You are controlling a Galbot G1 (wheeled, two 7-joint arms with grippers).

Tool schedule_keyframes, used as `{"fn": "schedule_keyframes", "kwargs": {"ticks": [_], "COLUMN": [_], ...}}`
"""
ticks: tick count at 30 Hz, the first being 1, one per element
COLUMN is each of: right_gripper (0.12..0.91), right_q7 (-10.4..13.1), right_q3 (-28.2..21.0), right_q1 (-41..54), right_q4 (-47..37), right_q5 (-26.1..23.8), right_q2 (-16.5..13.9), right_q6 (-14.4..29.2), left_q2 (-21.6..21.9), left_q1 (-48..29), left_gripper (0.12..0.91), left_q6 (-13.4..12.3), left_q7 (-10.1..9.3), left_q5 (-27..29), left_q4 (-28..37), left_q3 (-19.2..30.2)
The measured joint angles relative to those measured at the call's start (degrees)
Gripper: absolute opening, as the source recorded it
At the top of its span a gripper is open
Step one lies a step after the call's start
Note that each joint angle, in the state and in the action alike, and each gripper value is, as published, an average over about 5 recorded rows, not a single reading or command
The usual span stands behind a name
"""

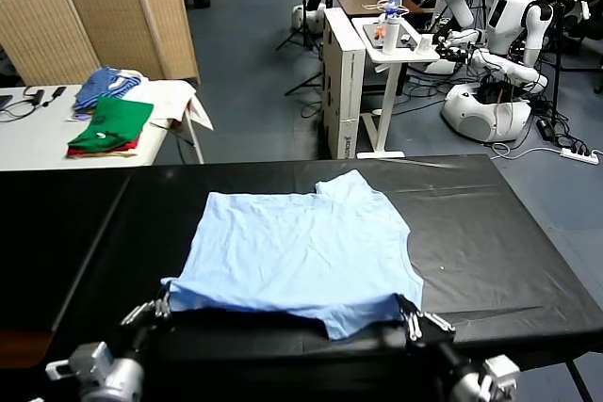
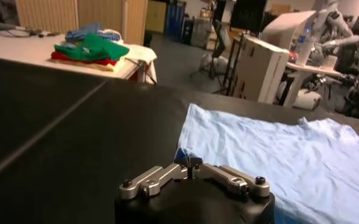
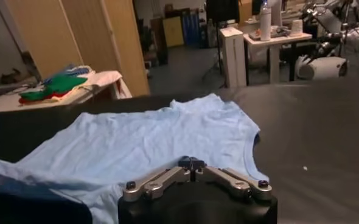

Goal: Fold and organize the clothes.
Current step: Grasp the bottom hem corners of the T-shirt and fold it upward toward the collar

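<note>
A light sky-blue T-shirt point(image 1: 301, 242) lies spread and wrinkled on the black table point(image 1: 490, 223), with no lettering showing on its upper side. My left gripper point(image 1: 162, 306) is at the near-left corner of the shirt. In the left wrist view the left gripper point(image 2: 190, 163) is shut with a tip of the blue shirt point(image 2: 289, 152) pinched between its tips. My right gripper point(image 1: 407, 313) is at the shirt's near-right corner. Its wrist view shows the right gripper point(image 3: 191, 162) shut against the edge of the shirt point(image 3: 143, 140). The near hem is slightly raised between the two grippers.
A white side table point(image 1: 38, 134) at the back left holds folded green-and-red garments point(image 1: 111, 127) and a blue striped cloth pile point(image 1: 104, 85). Behind the black table stand a white cart point(image 1: 377, 54) and other robots point(image 1: 490, 91).
</note>
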Motion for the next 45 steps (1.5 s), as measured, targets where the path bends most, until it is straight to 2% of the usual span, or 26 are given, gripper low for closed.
{"fn": "schedule_keyframes", "kwargs": {"ticks": [12,20,25,28,31,34,39,42,45], "right_gripper": [0.139,0.139,0.143,0.231,0.411,0.582,0.846,0.899,0.906], "right_q7": [0.4,0.4,0.1,-0.5,-0.9,-1.3,-1.8,-1.8,-1.8], "right_q3": [-6.9,-8.3,-7.7,-6.6,-5.0,-2.9,0.3,1.6,2.4], "right_q1": [11.3,12.7,12.2,10.9,8.6,5.2,-1.1,-3.8,-5.5], "right_q4": [-8.4,-10.2,-9.4,-7.7,-5.3,-2.7,0.7,1.7,2.3], "right_q5": [-2.3,-2.9,-2.7,-2.3,-2.1,-2.3,-2.6,-2.6,-2.6], "right_q2": [-0.7,0.0,0.2,-0.4,-1.2,-2.0,-2.6,-2.7,-2.8], "right_q6": [-2.1,-2.4,-4.9,-6.5,-7.4,-7.8,-7.9,-7.9,-7.8], "left_q2": [1.5,4.2,5.3,5.4,5.3,5.0,4.7,4.6,4.9], "left_q1": [-7.0,-9.9,-11.2,-11.8,-11.9,-11.6,-9.9,-8.6,-7.2], "left_gripper": [0.146,0.146,0.146,0.146,0.172,0.305,0.628,0.799,0.889], "left_q6": [-0.2,-0.3,-0.5,-0.6,-0.4,-0.2,1.2,2.6,4.4], "left_q7": [1.97,2.37,2.48,2.82,3.31,3.4,2.34,1.35,0.54], "left_q5": [2.6,2.6,2.5,2.6,2.9,3.1,2.6,1.1,-1.4], "left_q4": [6.9,10.9,12.8,13.6,14.1,13.9,12.2,10.7,9.1], "left_q3": [3.2,4.3,4.7,4.9,4.9,4.7,4.1,3.7,3.4]}}
